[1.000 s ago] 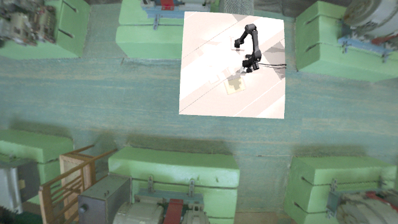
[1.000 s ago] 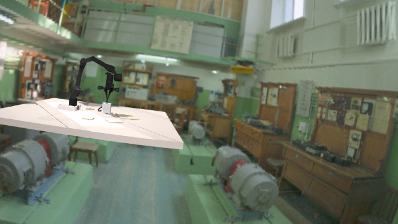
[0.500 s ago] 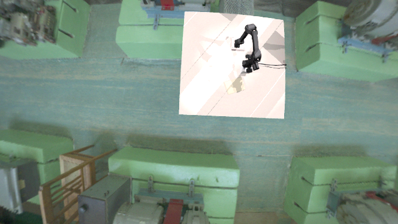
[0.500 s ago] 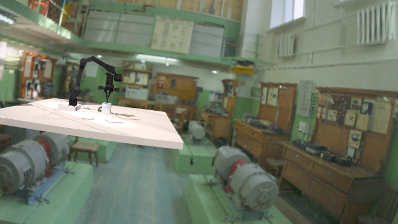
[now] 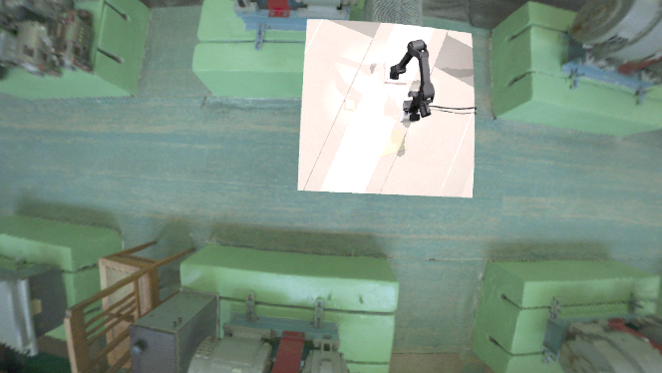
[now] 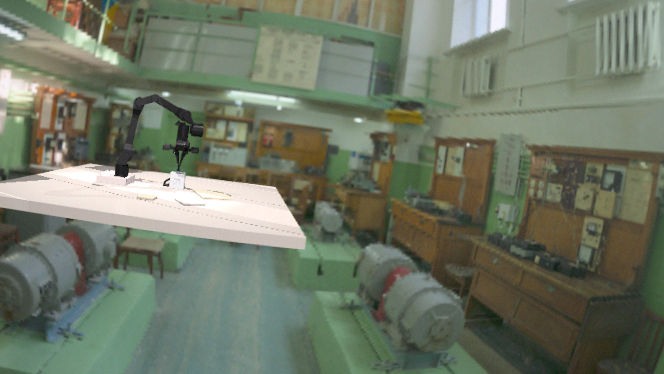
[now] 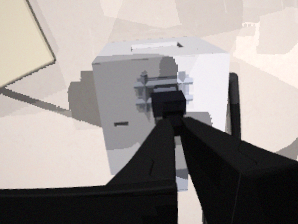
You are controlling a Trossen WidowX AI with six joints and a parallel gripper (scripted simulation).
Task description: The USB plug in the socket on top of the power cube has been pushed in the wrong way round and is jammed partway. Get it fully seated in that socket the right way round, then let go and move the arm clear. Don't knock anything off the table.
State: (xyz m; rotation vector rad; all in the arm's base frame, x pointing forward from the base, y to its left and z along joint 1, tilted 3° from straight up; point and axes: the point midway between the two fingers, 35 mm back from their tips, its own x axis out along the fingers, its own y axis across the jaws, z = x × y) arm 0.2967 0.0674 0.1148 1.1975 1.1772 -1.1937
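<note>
The white power cube (image 6: 177, 182) (image 7: 117, 110) stands upright on the table. The dark USB plug (image 7: 169, 103) is over the socket area on the cube's top in the wrist view. My gripper (image 7: 174, 128) (image 6: 179, 170) points down at the cube's top and is shut on the plug. The plug hides most of the socket, so its depth and which way round it sits cannot be told. In the top view the arm hides most of the cube (image 5: 406, 118).
A black cable (image 7: 235, 105) stands along the cube's side. A pale yellow flat piece (image 7: 22, 42) (image 5: 395, 143) lies near the cube. A smaller flat piece (image 5: 350, 105) (image 6: 146, 197) and a grey flat piece (image 6: 190, 202) lie on the table (image 5: 339, 170) (image 6: 250, 227).
</note>
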